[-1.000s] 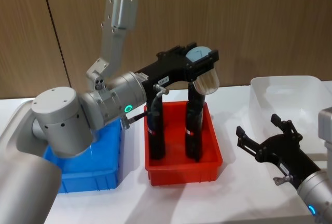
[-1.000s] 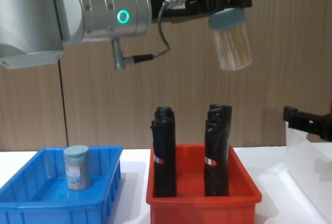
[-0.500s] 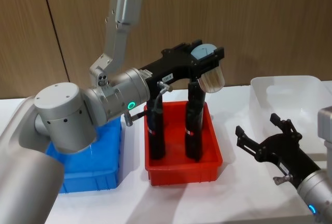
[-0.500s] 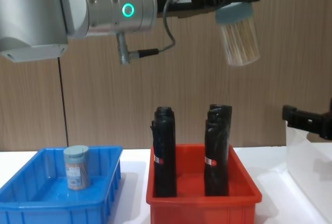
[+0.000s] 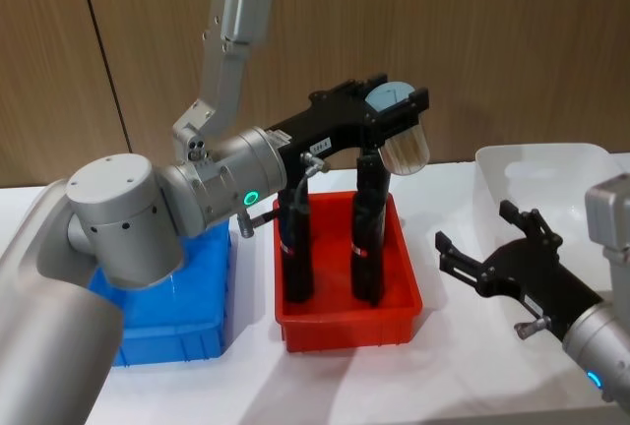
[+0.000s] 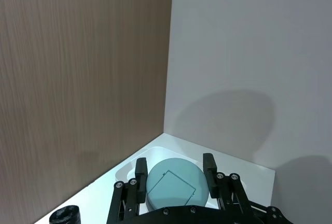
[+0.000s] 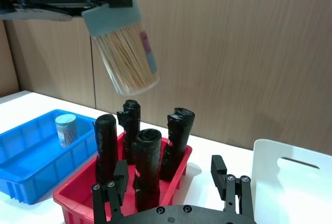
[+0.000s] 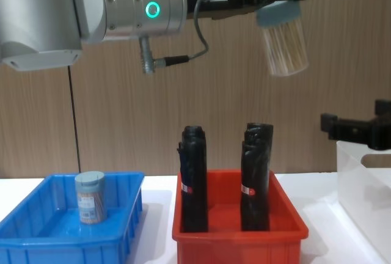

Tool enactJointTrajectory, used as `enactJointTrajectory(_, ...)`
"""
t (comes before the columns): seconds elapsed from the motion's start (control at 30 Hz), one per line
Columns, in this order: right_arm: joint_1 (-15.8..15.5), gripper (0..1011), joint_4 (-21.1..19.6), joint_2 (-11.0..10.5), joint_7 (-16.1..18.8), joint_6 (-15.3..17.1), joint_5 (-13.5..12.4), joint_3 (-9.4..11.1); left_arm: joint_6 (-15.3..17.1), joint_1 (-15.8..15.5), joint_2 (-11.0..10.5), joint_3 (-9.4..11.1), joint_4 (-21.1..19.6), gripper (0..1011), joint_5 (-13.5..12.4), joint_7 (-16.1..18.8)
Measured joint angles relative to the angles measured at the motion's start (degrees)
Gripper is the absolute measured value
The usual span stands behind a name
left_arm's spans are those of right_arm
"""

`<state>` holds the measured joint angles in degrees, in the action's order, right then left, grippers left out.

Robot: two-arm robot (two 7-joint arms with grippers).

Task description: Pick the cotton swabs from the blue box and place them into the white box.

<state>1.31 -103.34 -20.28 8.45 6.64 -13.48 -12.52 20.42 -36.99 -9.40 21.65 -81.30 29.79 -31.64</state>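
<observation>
Wood wall (image 5: 492,31) behind. Your left gripper (image 5: 394,107), upper centre, grips a cotton swabs jar (image 8: 284,47) over the red bin (image 5: 349,325). Your right gripper (image 5: 473,226), lower right, has its jaws apart.

This looks like a robotics test bench in a lab or demo room rather than a home or a shop, though little of the room shows. A smooth white tabletop (image 5: 394,376) stands against a brown wood-grain panel wall (image 5: 492,41), which meets a plain white wall (image 6: 249,53) at a corner. Three plastic bins stand in a row on the table: a shallow bright blue plastic bin (image 8: 36,242), a red plastic bin (image 8: 238,249) of like size and a translucent white plastic bin (image 5: 551,152). A silver metal robot arm (image 5: 197,199) with a glowing green ring light (image 8: 151,10) reaches over them.
</observation>
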Motion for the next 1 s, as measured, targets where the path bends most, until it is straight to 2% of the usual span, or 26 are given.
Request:
enactJointTrajectory(0.27, 1.93, 1002, -0.51, -0.07, 2.06, 1.96, 1.13, 0.28, 0.05, -0.05, 0.05, 0.02, 0.00, 659, 0.00, -0.05)
enactJointTrajectory(1.0, 6.19, 1002, -0.51, 1.21, 5.82, 5.00, 1.03, 0.40, 0.07, -0.10, 0.06, 0.02, 0.00, 659, -0.01, -0.10)
